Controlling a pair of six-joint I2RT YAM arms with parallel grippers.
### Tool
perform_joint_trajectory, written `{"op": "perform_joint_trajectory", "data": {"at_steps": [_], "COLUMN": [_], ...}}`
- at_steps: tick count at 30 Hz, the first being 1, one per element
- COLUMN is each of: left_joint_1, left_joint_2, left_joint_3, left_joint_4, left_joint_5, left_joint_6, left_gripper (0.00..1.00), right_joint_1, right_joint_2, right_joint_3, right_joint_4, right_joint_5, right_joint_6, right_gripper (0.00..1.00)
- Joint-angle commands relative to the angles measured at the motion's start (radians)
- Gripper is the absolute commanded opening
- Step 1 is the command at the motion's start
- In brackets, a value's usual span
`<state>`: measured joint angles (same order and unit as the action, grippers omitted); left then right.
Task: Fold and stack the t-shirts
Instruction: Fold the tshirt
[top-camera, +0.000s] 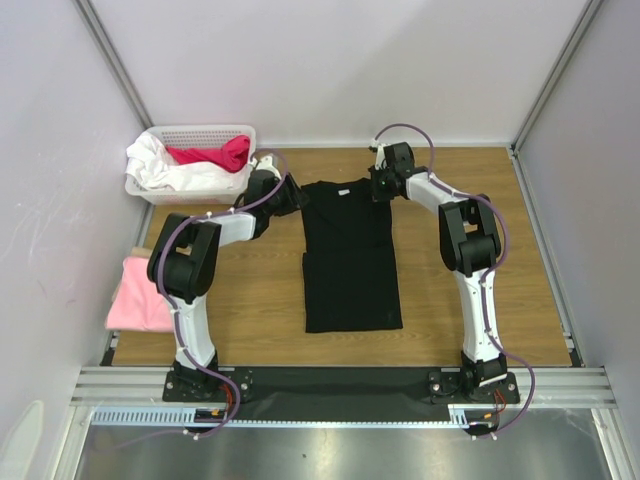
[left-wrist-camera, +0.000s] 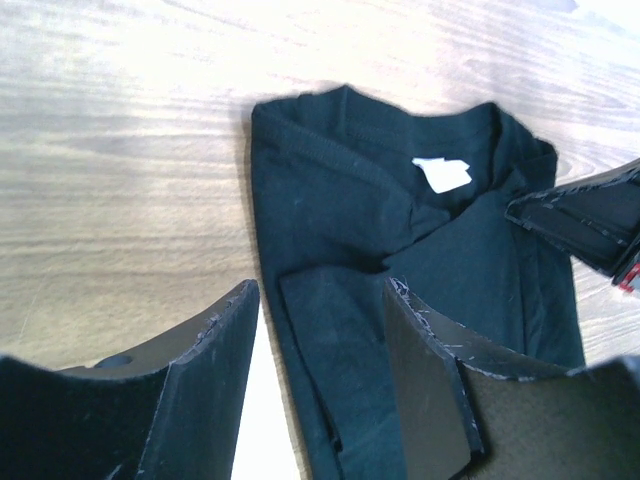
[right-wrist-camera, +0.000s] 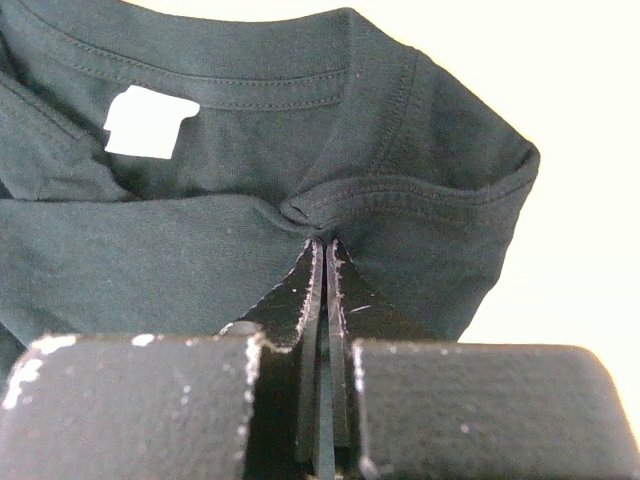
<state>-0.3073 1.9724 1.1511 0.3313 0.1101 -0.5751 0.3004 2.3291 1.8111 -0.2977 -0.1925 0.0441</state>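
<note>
1. Cloth is pinched between my right fingers (right-wrist-camera: 318, 262). They are closed tight on a small fold of the black shirt (top-camera: 350, 260), just below the collar on the side nearer my right arm, and the weave puckers toward the tips.
2. My left fingers (top-camera: 288, 196) stand open and hold nothing. In the left wrist view they hang over the shirt's other shoulder with its folded edge running between them. I cannot tell whether they touch it.
3. The shirt is soft, light and limp, so it will sag and slide rather than keep a shape. I judge that one pinch alone would drag it crooked. It wants a matching hold at the left shoulder, through all the layers, close to the collar seam where the cloth is thickest.
4. It lies flat in the middle of the worktop (top-camera: 250, 310), long and narrow with the sleeves turned in. The collar is at the far end by both sets of fingers, the hem toward my bases. A white label (right-wrist-camera: 148, 120) shows inside the neck.
5. The pink shirt (top-camera: 140, 295) lies at the worktop's left edge beside my left arm, well apart from the black one.
6. A basket (top-camera: 200, 131) in the far left corner holds white and red cloth.
</note>
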Motion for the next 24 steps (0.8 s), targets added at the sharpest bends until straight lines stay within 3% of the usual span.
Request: {"op": "perform_joint_trajectory", "data": {"at_steps": [1,17,20,22,23,24], "left_joint_1": [0.002,0.002,0.002,0.002,0.002,0.0], "left_joint_2": [-0.05,-0.04,-0.058,-0.079,-0.11,-0.128], "left_joint_3": [-0.019,-0.027,-0.028,-0.034,-0.047,-0.056], "left_joint_4": [0.029,0.028,0.002,-0.041,-0.054,-0.075], "left_joint_5": [0.01,0.011,0.013,0.014,0.026,0.034], "left_joint_6": [0.009,0.001,0.003,0.003,0.003,0.009], "left_gripper": [0.58,0.59,0.59,0.61,0.64,0.66], "right_joint_1": [-0.003,-0.041,-0.043,-0.049,-0.049,-0.05], "right_joint_2": [-0.017,-0.093,-0.082,-0.117,-0.138,-0.158], "right_joint_3": [0.021,-0.095,-0.055,-0.056,-0.067,-0.075], "right_joint_4": [0.019,0.123,0.066,0.055,0.064,0.068], "right_joint_5": [0.106,0.09,0.07,0.016,-0.004,-0.04], "right_joint_6": [0.029,0.155,0.154,0.154,0.151,0.148], "right_gripper": [0.0,0.02,0.14,0.31,0.48,0.54]}}
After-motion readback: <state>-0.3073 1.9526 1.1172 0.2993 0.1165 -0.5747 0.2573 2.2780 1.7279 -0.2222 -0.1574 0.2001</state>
